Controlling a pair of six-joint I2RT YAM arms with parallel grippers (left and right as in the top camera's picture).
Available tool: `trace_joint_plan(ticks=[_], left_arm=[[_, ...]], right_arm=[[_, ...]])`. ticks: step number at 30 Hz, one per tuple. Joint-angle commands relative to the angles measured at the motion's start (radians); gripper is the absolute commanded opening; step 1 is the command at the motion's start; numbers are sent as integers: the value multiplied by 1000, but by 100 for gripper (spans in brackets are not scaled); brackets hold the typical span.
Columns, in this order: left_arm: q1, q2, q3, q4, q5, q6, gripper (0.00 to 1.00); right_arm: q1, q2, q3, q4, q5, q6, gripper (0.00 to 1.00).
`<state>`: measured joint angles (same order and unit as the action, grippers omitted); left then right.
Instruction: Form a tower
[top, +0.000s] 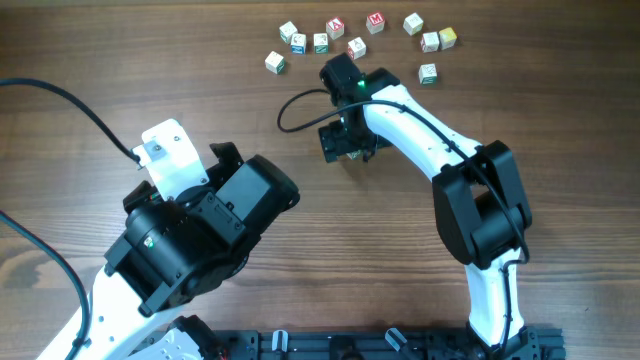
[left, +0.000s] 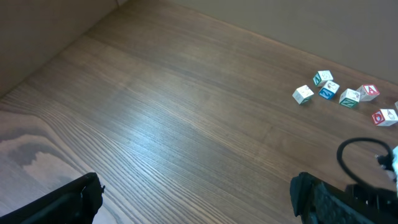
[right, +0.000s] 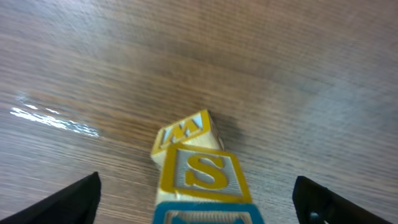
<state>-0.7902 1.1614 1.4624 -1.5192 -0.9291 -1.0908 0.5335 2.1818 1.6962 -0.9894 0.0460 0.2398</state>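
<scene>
Tabletop (top: 200, 80) of brown wood carried everything, and the tower (right: 200, 174) stood on it near the middle, directly under the right end effector (right: 196, 180). In the right wrist view the tower showed three cubes in one line: a yellow W cube (right: 183, 129) farthest from the camera, a yellow S cube (right: 202, 171) next to it, and a blue-framed cube (right: 205, 214) nearest. The W cube was turned a little askew against the S cube. The blue-framed cube was cut off by the lower edge, so its letter could not be read. The right end effector was spread wide, with one of its fingers (right: 68, 202) on each side of the tower, both apart from it and gripping nothing.

From overhead the tower was mostly hidden beneath the black wrist of the right arm (top: 470, 200), and only a bit of it could be made out there. Loose cubes (top: 356, 47) lay scattered at the far side of the tabletop, apart from the tower, with letters on them. A black cable (top: 282, 115) made a loop beside the right wrist.

The left end effector (left: 196, 183) was spread wide too and held nothing. Only its fingers (left: 68, 199) showed, at the lower corners of the left wrist view. The left arm (top: 190, 230) was at the near left side, well apart from the tower and partly cut off by the frame.
</scene>
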Motion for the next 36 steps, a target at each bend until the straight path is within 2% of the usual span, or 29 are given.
trace_joint_plan(ticks=[1, 3, 12, 19, 23, 27, 28, 33, 36], left_arm=[[1, 4, -4, -1, -2, -17, 100], [1, 4, -4, -1, -2, -17, 100], [1, 4, -4, -1, -2, -17, 100], [1, 4, -4, -1, -2, -17, 100], [1, 4, -4, -1, -2, -17, 100], [1, 4, -4, -1, -2, -17, 100], [1, 4, -4, -1, -2, -17, 100], [1, 4, -4, -1, -3, -17, 100], [1, 4, -4, -1, -2, -17, 100]], right_arm=[[2, -13, -23, 9, 12, -13, 93], [2, -13, -23, 10, 12, -12, 80], [2, -13, -23, 11, 13, -12, 52], [2, -13, -23, 10, 13, -32, 38], [2, -13, -23, 10, 13, -56, 37], [2, -13, -23, 13, 12, -84, 70], [2, -13, -23, 14, 13, -87, 74], [2, -13, -64, 71, 0, -134, 73], [2, -13, -68, 80, -3, -134, 63]])
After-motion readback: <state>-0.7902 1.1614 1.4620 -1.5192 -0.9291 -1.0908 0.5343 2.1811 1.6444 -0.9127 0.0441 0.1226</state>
